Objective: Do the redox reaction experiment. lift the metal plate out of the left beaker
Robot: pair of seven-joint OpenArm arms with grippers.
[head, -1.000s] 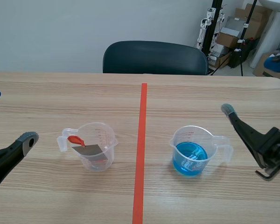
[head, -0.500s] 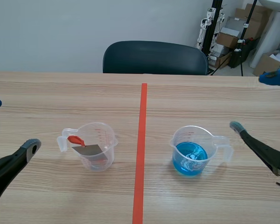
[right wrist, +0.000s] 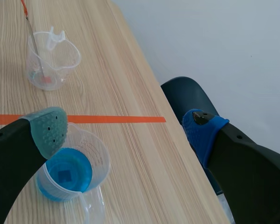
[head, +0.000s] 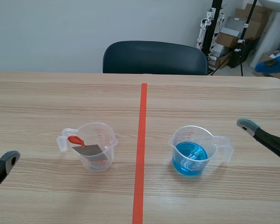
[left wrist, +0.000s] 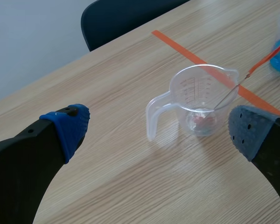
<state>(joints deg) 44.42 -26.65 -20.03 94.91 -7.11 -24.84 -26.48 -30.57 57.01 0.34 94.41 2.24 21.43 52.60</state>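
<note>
Left beaker [head: 108, 134]: we logged a clear plastic measuring jug. It was round, with a moulded handle, a pouring lip and printed red graduations. It stood upright left of the tape line [head: 141, 154], apart from both arms.
Metal plate [head: 87, 150]: we noted a thin, flat, dull grey sheet with straight edges, leaning tilted inside the left beaker, its lower end near the bottom. Edge-on in the left wrist view it showed as a mere sliver.
Plate's handle [head: 75, 139]: orange-red and slender, rising from the plate's upper end past the rim.
Reddish patch [left wrist: 203, 120]: small, at the bottom of the left beaker.
Right beaker [head: 214, 140]: we recorded the same clear jug right of the tape, holding blue liquid [head: 190, 158].
Left gripper [left wrist: 158, 133]: fingers were spread wide with nothing between them. Its pads [left wrist: 67, 128] were blue and dotted. The left beaker stood ahead of it, untouched.
Right gripper [right wrist: 126, 131]: likewise spread wide and empty, with one pad grey-green and one blue. The right beaker sat ahead of it.
Table [head: 46, 98]: pale, matt wood grain.
Chair [head: 154, 57]: dark, with a curved back, at the table's far edge.
</note>
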